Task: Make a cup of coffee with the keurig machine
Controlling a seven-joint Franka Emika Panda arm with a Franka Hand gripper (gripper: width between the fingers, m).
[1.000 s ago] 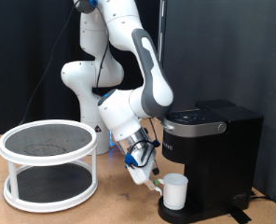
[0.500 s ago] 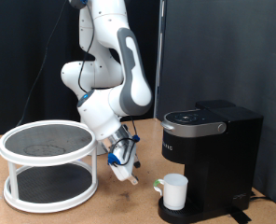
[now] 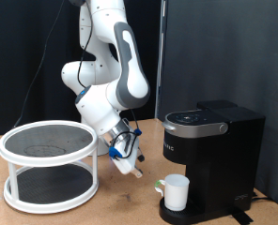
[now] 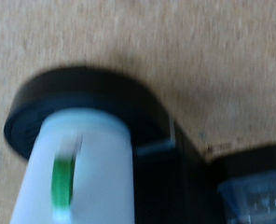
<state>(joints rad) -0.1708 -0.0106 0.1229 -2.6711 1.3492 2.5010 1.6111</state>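
The white cup (image 3: 177,192) stands upright on the round drip tray (image 3: 191,215) of the black keurig machine (image 3: 212,161), under its spout, with the handle towards the exterior view's left. The machine's top lid is down. My gripper (image 3: 133,170) hangs low over the table, a short way to the exterior view's left of the cup. It touches nothing and looks open and empty. The blurred wrist view shows the cup (image 4: 82,182) on the black tray (image 4: 77,93), with tabletop around them.
A white two-tier round rack (image 3: 49,164) with dark mesh shelves stands on the wooden table (image 3: 120,208) at the exterior view's left. The robot's base (image 3: 87,80) rises behind the gap between rack and machine. A black curtain hangs behind.
My gripper was at the cup's handle one second ago. It has since pulled away to the exterior view's left, leaving the cup on the tray, and is still moving.
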